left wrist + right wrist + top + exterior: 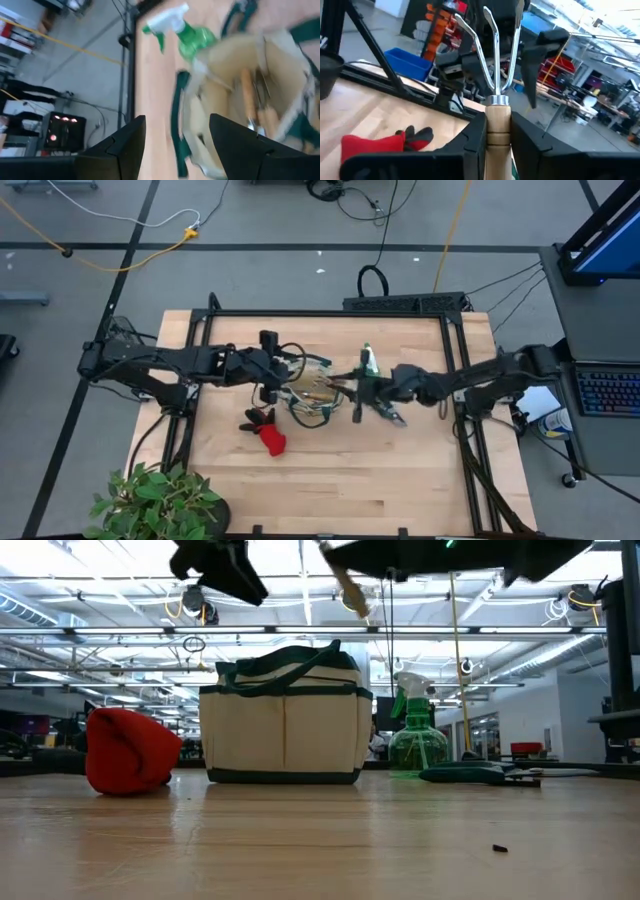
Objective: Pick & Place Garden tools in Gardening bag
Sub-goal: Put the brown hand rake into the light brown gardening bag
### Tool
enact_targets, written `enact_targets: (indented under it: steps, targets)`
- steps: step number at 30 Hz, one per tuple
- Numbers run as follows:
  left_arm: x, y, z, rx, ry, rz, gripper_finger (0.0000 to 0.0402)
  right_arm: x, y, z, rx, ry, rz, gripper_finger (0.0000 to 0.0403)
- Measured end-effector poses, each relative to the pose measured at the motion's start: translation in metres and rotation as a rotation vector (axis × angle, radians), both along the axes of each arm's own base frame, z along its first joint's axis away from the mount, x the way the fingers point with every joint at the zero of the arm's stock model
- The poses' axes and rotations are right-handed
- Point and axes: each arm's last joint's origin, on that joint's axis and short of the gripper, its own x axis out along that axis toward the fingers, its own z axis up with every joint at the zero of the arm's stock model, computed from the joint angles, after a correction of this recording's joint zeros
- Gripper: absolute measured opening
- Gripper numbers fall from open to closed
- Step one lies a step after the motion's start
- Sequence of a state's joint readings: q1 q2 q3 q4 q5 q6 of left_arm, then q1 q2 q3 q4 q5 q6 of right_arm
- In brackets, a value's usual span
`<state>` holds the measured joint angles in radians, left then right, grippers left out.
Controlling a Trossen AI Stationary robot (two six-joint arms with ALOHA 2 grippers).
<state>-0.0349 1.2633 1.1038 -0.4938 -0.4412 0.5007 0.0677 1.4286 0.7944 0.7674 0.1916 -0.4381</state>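
Gardening bag (312, 393), beige fabric with dark green rim and loop handles, upright at mid-bench (330, 480), mouth open; the left wrist view shows wooden-handled tools (256, 107) already inside it, handles leaning against the inner wall, metal parts down in the bag. Hand fork (496, 75), wooden handle and three bright tines: held by the right gripper (497, 131), jaws pinching the handle just below the metal collar, long axis in line with the fingers, tines pointing away from the wrist; in the high view it hangs over the right part of the bag's open mouth, raised off the bench. Left gripper (176, 145): above the bag's left side, jaws spread with nothing between them, looking down on the bag's open mouth. Green spray bottle (415, 735) with white nozzle: upright on the bench just right of the bag in the low view, nozzle facing the bag. Pruning shears (480, 773), dark-handled: flat on the bench beside the bottle, long axis running across the low view. Red-and-black glove (268, 435): on the bench near the bag's front left, apart from it, black fingers toward the back left. Potted plant (150, 500): leafy, at the bench's front left corner, well apart from the rest
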Motion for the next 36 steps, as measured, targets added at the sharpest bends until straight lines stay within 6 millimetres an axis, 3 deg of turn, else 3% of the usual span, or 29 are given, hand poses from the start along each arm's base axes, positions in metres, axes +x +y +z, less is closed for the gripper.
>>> enact_targets:
  steps: [5,8,12,17,27,36]
  targets:
    - [-0.007,0.001,0.006,0.035,-0.005,0.014,0.0225,0.024,-0.024,-0.022,0.062,-0.001,0.000,0.0056]
    - [-0.012,0.002,0.008,0.062,0.005,0.036,0.0225,0.041,-0.031,-0.036,0.104,0.039,0.013,0.0056]
    - [-0.017,0.003,0.012,0.055,-0.011,0.047,0.0225,0.049,-0.036,-0.058,0.142,0.134,-0.005,0.0056]
    - [-0.019,0.003,0.010,0.046,0.010,0.044,0.0225,0.047,-0.038,-0.072,0.169,0.271,-0.031,0.0056]
    - [-0.020,0.003,0.008,0.009,0.018,0.069,0.0225,0.040,-0.044,-0.079,0.349,0.385,-0.082,0.0072]
    - [-0.021,0.003,0.007,-0.010,0.016,0.084,0.0225,0.038,-0.042,-0.084,0.317,0.467,0.015,0.0083]
